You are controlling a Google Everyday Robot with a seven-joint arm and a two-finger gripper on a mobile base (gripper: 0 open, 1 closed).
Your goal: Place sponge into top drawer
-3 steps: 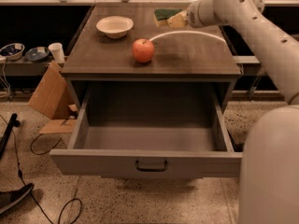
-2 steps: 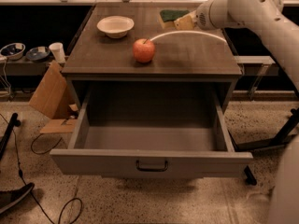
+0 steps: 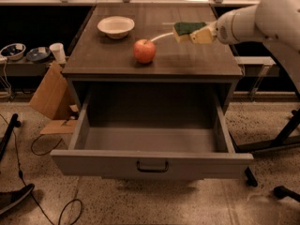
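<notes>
The sponge [image 3: 187, 30], dark green over yellow, is held in the air above the right part of the cabinet top. My gripper [image 3: 196, 33] comes in from the right on the white arm and is shut on the sponge. The top drawer [image 3: 152, 162] stands pulled wide open below the cabinet top, its grey inside empty, its front panel with a dark handle [image 3: 152, 166] at centre. The sponge hangs behind the drawer's opening, over the top's right side.
A red apple [image 3: 144, 51] stands on the cabinet top [image 3: 117, 57] near its front edge. A white bowl [image 3: 116, 26] sits at the back left. A cardboard piece [image 3: 49, 95] leans left of the cabinet, with cables on the floor.
My gripper has carried the sponge forward and a little right, away from the back of the cabinet top towards the drawer side. The apple and bowl have not moved.
</notes>
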